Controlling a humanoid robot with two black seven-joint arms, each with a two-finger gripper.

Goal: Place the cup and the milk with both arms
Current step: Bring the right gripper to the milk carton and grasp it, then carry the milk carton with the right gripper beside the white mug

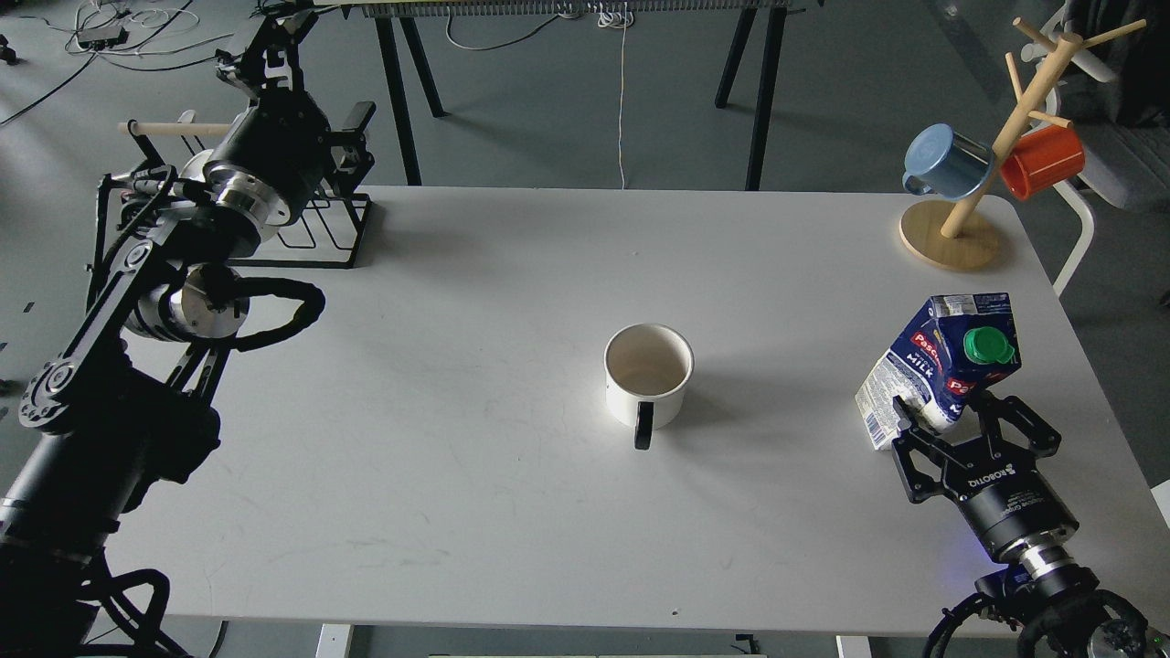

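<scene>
White laminate formed the table (pixel 475 493), its nearest stretch bare and faintly scuffed. At the near right the right gripper (pixel 946 416) rose from below the table edge, its black fingers (pixel 907 429) clamped on the lower body of the milk (pixel 941 366). The carton was dented, dark blue and white, and tilted toward the right, green cap (pixel 987 345) facing the viewer; whether its base touched the table could not be told. Well apart to its left, near the table's centre, the cup (pixel 647 375) stood upright on the surface, black handle (pixel 643 426) pointing toward the near edge, pale interior showing. No gripper touched it.

Along the left side the left arm (pixel 137 302) ran up from the near corner to the far left corner. The left gripper (pixel 265 55) sat past the table's far edge, dark and end-on; its fingers could not be told apart. A black wire rack (pixel 320 233) stood on the far left corner beside that arm. On the far right corner a wooden mug tree (pixel 960 224) carried a blue mug (pixel 946 163) and an orange mug (pixel 1042 161).
</scene>
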